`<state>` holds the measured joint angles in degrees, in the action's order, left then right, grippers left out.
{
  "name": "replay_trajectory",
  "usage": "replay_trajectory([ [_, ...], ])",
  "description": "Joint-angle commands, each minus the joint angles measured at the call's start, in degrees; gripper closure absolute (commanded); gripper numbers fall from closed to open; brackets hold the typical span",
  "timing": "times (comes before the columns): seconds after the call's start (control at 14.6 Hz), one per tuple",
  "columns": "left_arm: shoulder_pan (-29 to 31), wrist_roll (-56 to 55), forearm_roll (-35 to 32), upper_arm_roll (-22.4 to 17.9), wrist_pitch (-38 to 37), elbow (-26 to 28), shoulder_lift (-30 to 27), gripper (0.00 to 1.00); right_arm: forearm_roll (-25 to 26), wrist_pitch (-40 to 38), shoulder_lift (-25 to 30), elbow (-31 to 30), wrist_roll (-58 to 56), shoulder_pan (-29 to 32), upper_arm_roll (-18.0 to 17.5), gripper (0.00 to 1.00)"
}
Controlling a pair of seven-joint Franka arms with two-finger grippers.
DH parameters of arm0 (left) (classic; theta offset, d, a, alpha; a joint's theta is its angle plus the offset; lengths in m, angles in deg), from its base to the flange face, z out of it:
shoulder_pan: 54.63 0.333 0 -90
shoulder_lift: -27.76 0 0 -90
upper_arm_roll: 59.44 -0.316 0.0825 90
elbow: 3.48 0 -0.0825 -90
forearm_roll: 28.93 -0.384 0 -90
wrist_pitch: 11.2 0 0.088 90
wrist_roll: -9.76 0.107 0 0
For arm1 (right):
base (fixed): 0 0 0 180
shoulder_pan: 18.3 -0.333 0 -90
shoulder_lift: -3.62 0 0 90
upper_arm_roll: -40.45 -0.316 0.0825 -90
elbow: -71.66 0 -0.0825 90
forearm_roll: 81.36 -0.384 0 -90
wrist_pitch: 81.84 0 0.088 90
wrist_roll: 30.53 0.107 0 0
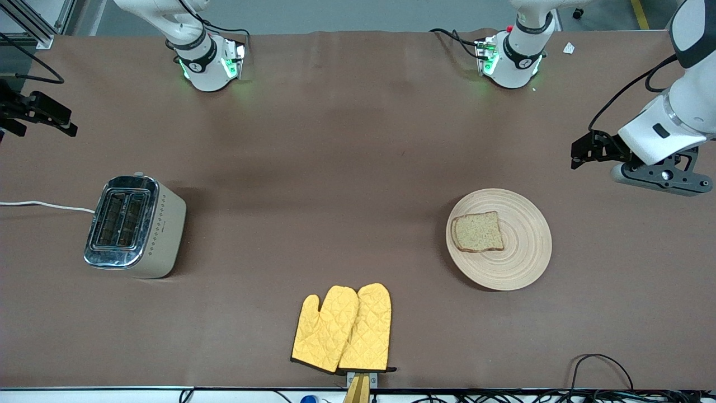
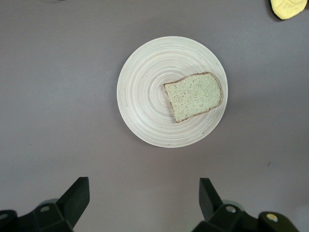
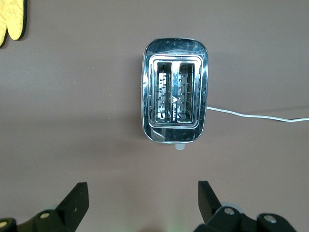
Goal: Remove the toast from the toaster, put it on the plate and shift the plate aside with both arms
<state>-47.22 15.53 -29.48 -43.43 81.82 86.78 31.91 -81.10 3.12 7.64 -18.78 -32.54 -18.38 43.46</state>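
Observation:
The toast [image 1: 478,231] lies flat on the round wooden plate [image 1: 523,252], off its centre, toward the right arm's end. The left wrist view shows the same toast [image 2: 194,95] on the plate [image 2: 142,96]. My left gripper [image 1: 586,150] hangs open and empty over the bare table at the left arm's end, apart from the plate; its fingers [image 2: 77,193] stand wide apart. My right gripper [image 1: 39,112] hangs open and empty over the table at the right arm's end, near the toaster; in its wrist view its fingers [image 3: 77,195] are spread wide.
A silver two-slot toaster [image 1: 134,224], slots empty [image 3: 175,104], stands toward the right arm's end with a white cable [image 1: 45,205]. Two yellow quilted oven mitts [image 1: 344,327] lie near the table's front edge. Cables run along that edge [image 1: 604,369].

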Motion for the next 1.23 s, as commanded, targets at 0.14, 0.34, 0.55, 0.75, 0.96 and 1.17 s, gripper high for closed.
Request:
replay_trajectory([
  [0.14, 0.6, 0.5, -0.9, 0.2, -0.7, 0.1, -1.6, 0.00, 0.8, -0.4, 0.0, 0.4, -0.6, 0.4, -0.6, 0.00],
  [0.34, -2.6, 0.4, -0.9, -2.3, -0.7, -1.2, -1.6, 0.00, 0.8, -0.4, 0.0, 0.4, -0.6, 0.4, -0.6, 0.00],
  [0.55, -10.9, 1.1, -0.9, -12.9, -0.7, -1.0, -2.0, 0.00, 0.8, -0.4, 0.0, 0.5, -0.5, 0.2, -0.7, 0.00],
  [0.75, -10.9, 1.9, -0.9, -13.0, -0.8, -0.9, -2.0, 0.00, 0.8, -0.5, 0.0, 0.5, -0.6, 0.2, -0.7, 0.00],
  [0.96, -10.8, 1.5, -0.9, -13.0, -1.2, -1.2, -1.7, 0.00, 0.8, -0.5, 0.0, 0.5, -0.5, 0.1, -0.7, 0.00],
  [1.17, -10.8, 1.1, -1.0, -13.0, -1.2, -1.9, -1.4, 0.00, 0.8, -0.5, 0.0, 0.5, -0.5, 0.1, -0.7, 0.00],
])
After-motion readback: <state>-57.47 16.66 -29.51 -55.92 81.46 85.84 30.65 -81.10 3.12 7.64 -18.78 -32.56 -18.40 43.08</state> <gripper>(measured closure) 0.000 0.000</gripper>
